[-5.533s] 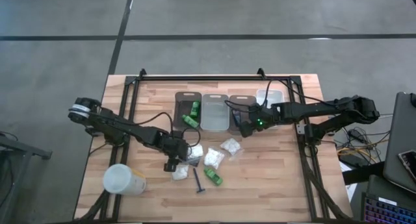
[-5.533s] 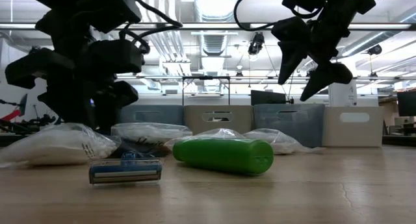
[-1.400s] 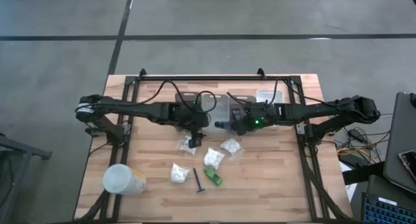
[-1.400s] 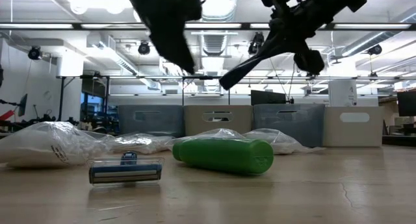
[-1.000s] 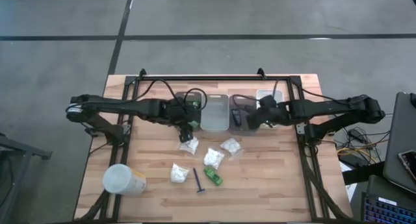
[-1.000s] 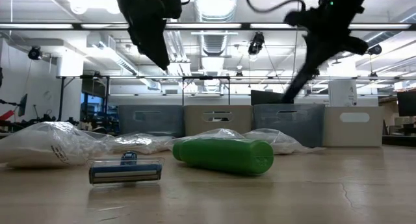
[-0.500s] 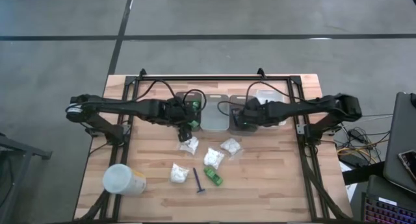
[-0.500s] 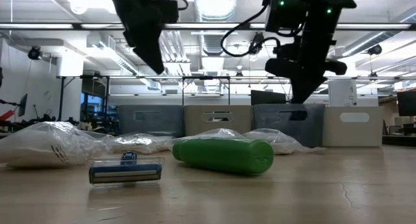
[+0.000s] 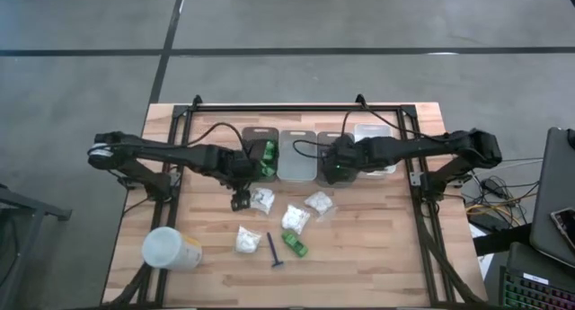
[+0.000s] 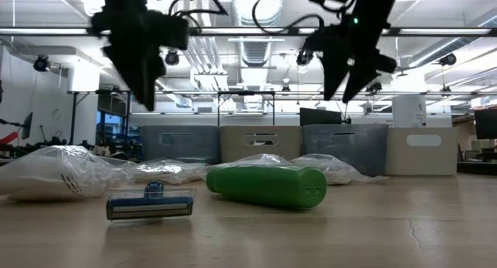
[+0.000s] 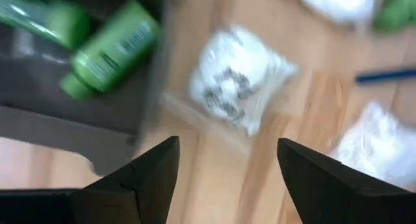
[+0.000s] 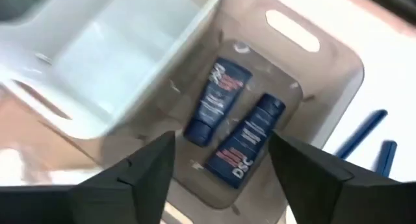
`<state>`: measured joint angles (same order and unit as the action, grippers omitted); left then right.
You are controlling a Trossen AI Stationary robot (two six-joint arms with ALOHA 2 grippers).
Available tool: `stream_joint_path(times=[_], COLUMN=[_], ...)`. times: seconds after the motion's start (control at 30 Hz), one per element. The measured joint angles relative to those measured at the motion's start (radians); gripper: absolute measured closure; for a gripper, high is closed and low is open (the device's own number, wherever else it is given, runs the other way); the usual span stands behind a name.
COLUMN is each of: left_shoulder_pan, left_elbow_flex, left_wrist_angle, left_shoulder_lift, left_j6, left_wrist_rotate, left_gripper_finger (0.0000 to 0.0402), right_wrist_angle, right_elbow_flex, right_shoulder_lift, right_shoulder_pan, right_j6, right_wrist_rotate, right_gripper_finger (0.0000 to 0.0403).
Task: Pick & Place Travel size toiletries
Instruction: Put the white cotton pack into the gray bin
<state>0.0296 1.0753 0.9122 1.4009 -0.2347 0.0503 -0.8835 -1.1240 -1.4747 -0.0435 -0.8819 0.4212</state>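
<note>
High view shows sorting partly done: green bottles (image 9: 267, 157) lie in one bin (image 9: 254, 133), two black tubes (image 12: 234, 128) in another (image 12: 305, 74), while four white packets, a green bottle (image 9: 295, 246) and a razor (image 9: 272, 252) remain on the tabletop (image 9: 377, 247). Left jaws (image 11: 224, 169), spread and empty, hover with a white packet (image 11: 242, 87) just ahead. Right jaws (image 12: 221, 162), spread and empty, hang directly over the tubes.

Left gripper (image 9: 240, 200) now off the leftmost bin, over the counter (image 9: 377, 247) beside a white packet (image 9: 262, 199), jaws apart; right gripper (image 9: 333, 172), jaws empty, now above the bin (image 12: 312, 74) with two black tubes (image 12: 235, 136).
</note>
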Motion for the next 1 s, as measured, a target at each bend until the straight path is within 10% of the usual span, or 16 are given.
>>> stream_joint_path(times=[0.57, 1.0], left_shoulder_pan=[0.026, 0.024], left_elbow_flex=[-0.422, -0.649], left_wrist_angle=[-0.432, -0.709], left_shoulder_lift=[-0.064, -0.256], left_j6=[-0.571, -0.737], left_wrist_rotate=[-0.139, 0.004], left_gripper_finger=[0.017, 0.0179], right_wrist_angle=[-0.002, 0.003], right_elbow_flex=[0.005, 0.048], right_shoulder_lift=[0.02, 0.019], right_shoulder_pan=[0.002, 0.002], right_j6=[-0.061, -0.081], right_wrist_rotate=[-0.024, -0.056], right_gripper_finger=[0.0081, 0.0094])
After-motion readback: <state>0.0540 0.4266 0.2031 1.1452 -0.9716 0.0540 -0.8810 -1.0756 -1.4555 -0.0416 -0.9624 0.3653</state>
